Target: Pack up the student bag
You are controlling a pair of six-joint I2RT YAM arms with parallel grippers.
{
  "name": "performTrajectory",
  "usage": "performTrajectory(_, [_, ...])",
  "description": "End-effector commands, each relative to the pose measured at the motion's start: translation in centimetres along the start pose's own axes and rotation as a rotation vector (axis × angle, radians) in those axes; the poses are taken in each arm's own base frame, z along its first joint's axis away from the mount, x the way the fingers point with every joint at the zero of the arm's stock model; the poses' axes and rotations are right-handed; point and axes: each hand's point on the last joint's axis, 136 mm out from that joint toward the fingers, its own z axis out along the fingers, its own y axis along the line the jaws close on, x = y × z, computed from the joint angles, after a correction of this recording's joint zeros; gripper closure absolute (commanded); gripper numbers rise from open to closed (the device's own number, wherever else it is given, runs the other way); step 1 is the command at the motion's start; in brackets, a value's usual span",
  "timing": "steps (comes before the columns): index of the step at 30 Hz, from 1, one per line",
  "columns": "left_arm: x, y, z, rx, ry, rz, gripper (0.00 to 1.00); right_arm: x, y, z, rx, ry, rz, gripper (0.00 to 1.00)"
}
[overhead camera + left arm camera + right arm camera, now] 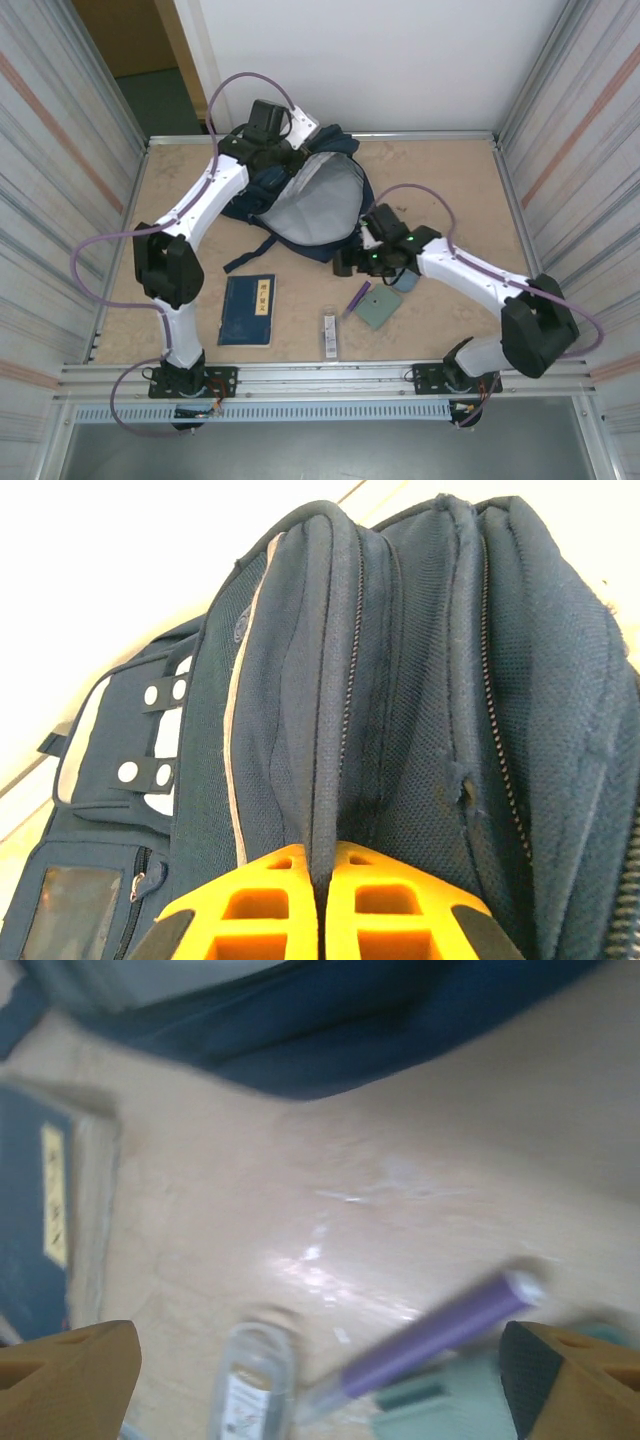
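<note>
– Where is the student bag (300,205) at this moment?
– It lies on the far middle of the table (450,190), mouth open, with the pale grey lining showing. The left gripper (272,148) is at the bag's far top edge, and its orange fingers (270,905) are pressed together on a fold of the navy fabric.
– And the right gripper (362,262)?
– It hovers just beside the bag's near right edge, jaws wide apart, holding nothing. Nearer than the bag lie a purple pen (358,296), just beside a grey-green pad (382,310), then a small clear packet (331,335) and a dark-blue book (248,310)
</note>
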Motion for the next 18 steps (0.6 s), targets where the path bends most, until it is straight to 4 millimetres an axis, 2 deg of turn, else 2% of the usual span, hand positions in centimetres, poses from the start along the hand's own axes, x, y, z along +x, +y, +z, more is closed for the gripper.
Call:
performTrajectory(1, [-3.4, 2.2, -0.8, -0.077, -0.132, 0.004, 1.0, -0.7, 4.9, 1.4, -0.037, -0.006, -0.198, 0.1])
performTrajectory(5, [-0.8, 1.1, 1.1, -0.027, -0.082, -0.02, 1.0, 1.6, 9.1, 4.4, -0.08, 0.099, -0.349, 0.14])
performTrajectory(11, [5.5, -1.2, 2.1, 0.023, 0.044, -0.126, 0.93, 4.3, 11.9, 8.3, -0.087, 0.2, -0.445, 0.2])
performTrajectory(13, [7.4, -1.6, 1.7, 0.015, 0.085, -0.159, 0.81, 4.6, 12.5, 8.9, -0.094, 0.215, -0.462, 0.21])
performTrajectory(15, [9.2, -1.9, 0.7, 0.003, 0.137, -0.213, 0.56, 5.1, 13.2, 9.5, -0.105, 0.229, -0.478, 0.23])
performTrajectory(18, [12.1, -2.7, -2.2, -0.001, 0.229, -0.359, 0.48, 5.7, 14.0, 10.0, -0.126, 0.258, -0.497, 0.26])
